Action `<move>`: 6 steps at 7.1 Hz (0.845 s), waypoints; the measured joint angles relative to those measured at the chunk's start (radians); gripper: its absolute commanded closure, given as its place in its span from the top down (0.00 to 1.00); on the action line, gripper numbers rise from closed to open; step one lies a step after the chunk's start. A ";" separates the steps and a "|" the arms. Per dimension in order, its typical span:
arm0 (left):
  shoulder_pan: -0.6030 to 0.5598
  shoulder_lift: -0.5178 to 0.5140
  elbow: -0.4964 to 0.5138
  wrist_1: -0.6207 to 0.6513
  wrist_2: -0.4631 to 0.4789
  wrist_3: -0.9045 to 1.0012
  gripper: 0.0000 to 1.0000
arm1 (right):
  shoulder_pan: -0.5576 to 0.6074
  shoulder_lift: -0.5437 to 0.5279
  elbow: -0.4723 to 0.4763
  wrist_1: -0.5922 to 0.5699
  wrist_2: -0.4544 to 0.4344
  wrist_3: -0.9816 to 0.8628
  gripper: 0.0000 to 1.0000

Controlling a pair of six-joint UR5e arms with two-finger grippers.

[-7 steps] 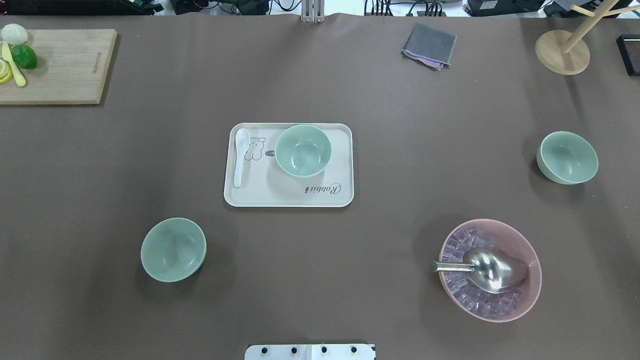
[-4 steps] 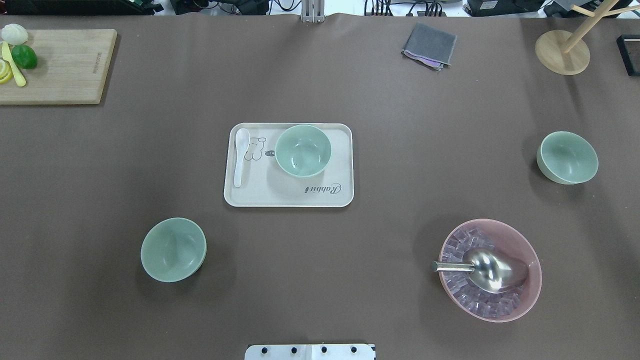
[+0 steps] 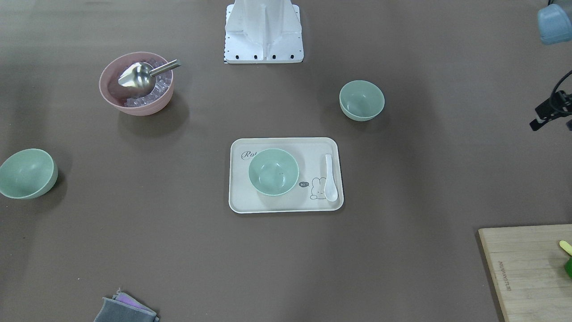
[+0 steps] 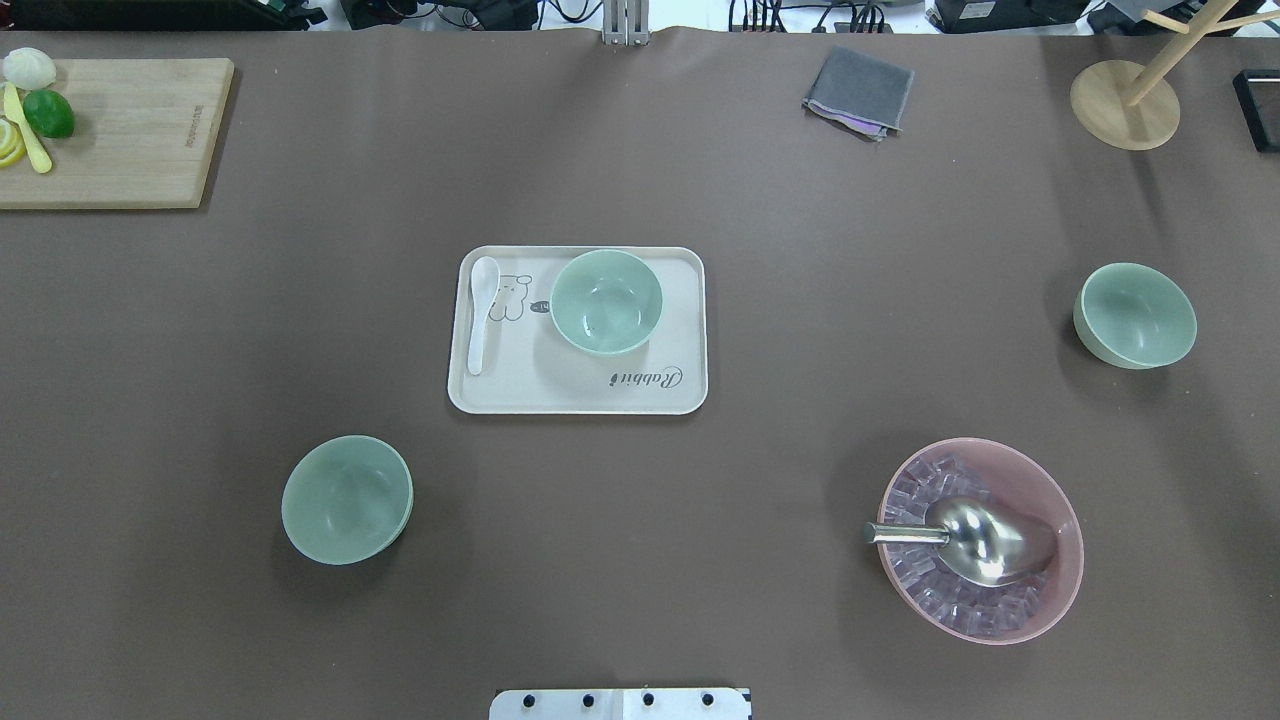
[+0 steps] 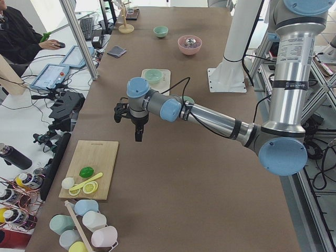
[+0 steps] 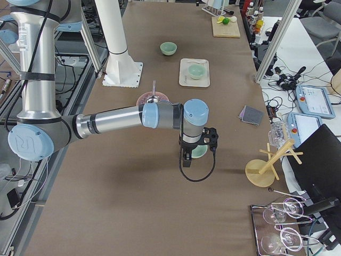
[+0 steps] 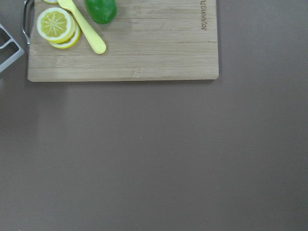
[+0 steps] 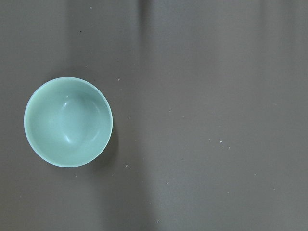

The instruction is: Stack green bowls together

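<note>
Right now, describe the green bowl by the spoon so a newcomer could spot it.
Find the beige tray in the middle. The green bowl stands on it, beside a white spoon. The other two green bowls sit on the bare table.

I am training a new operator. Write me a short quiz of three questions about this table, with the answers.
1. Count: how many green bowls stand on the table?
2. True or false: the spoon lies inside the bowl on the tray.
3. What lies in the pink bowl? A. a scoop B. a fork C. an egg

Key: 1. Three, all apart from each other. 2. False: it lies on the tray, beside the bowl. 3. A.
</note>
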 measured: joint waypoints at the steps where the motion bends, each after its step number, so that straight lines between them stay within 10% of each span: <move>1: 0.072 -0.015 -0.037 0.000 0.039 -0.117 0.98 | -0.015 0.001 0.000 0.000 -0.001 0.001 1.00; 6: 0.472 -0.021 -0.226 0.002 0.214 -0.578 0.98 | -0.048 0.001 -0.003 0.001 -0.021 0.001 1.00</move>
